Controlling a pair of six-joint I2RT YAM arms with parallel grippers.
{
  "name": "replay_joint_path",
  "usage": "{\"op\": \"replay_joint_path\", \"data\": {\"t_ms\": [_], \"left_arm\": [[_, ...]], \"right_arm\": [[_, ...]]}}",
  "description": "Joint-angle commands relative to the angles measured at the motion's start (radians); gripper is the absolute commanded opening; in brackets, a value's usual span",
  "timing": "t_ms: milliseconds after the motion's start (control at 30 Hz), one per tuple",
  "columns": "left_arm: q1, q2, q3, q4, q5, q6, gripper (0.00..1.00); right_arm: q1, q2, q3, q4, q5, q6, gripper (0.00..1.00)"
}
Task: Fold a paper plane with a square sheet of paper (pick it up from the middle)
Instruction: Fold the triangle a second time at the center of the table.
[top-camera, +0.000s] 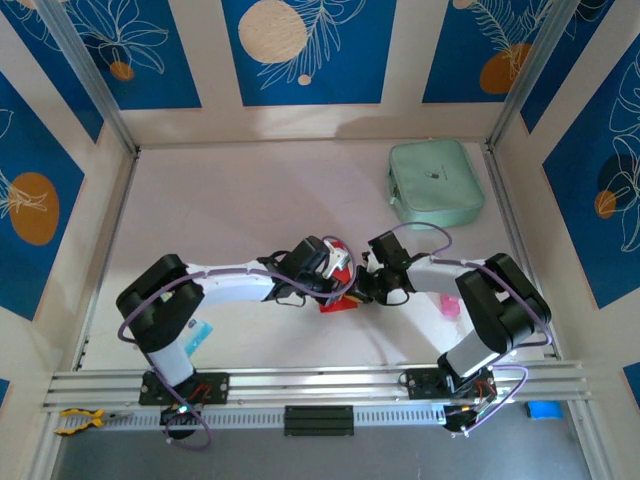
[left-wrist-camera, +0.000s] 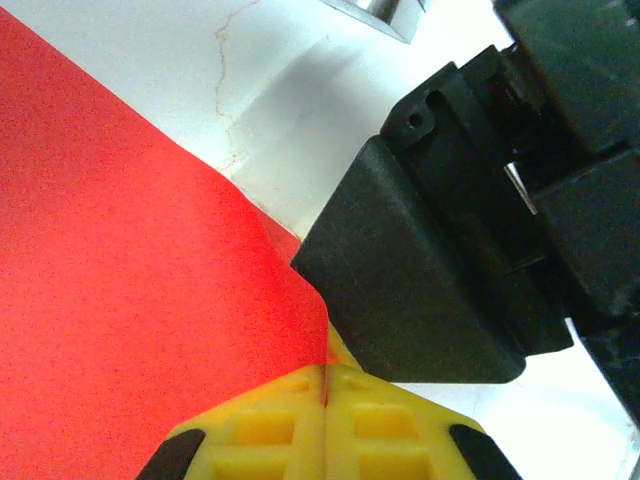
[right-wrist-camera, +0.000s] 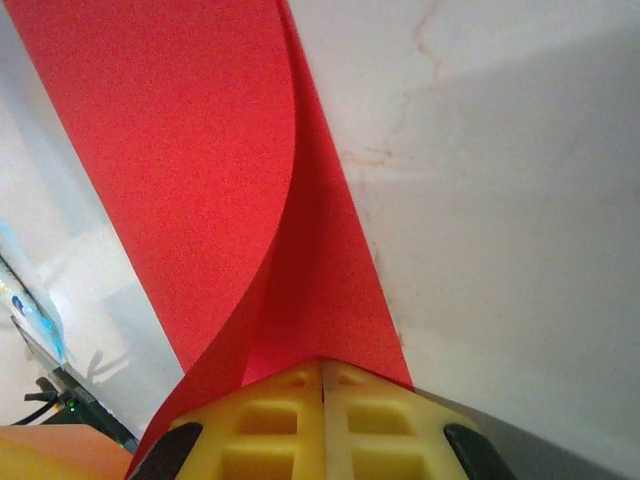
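The square sheet of paper is bright red and hangs between my two grippers above the middle of the table. In the left wrist view the sheet spreads to the left, and my left gripper is shut with the sheet's edge pinched between its yellow fingers. The black body of the right gripper sits close beside it. In the right wrist view the sheet curls over into a loose fold, and my right gripper is shut on its lower end. The paper plane is out of view.
A mint-green pouch lies at the back right of the table. A small blue-and-white packet lies near the left arm's base, and something small and pink lies by the right arm. Aluminium rails run along the near edge.
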Motion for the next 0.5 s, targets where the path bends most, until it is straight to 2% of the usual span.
{"op": "replay_joint_path", "data": {"t_ms": [0, 467], "left_arm": [[0.025, 0.001, -0.006, 0.013, 0.014, -0.015, 0.00], [0.058, 0.011, -0.028, -0.022, -0.052, 0.004, 0.00]], "right_arm": [[-0.003, 0.009, -0.021, -0.084, 0.041, -0.020, 0.03], [-0.011, 0.004, -0.006, -0.106, 0.031, -0.039, 0.03]]}}
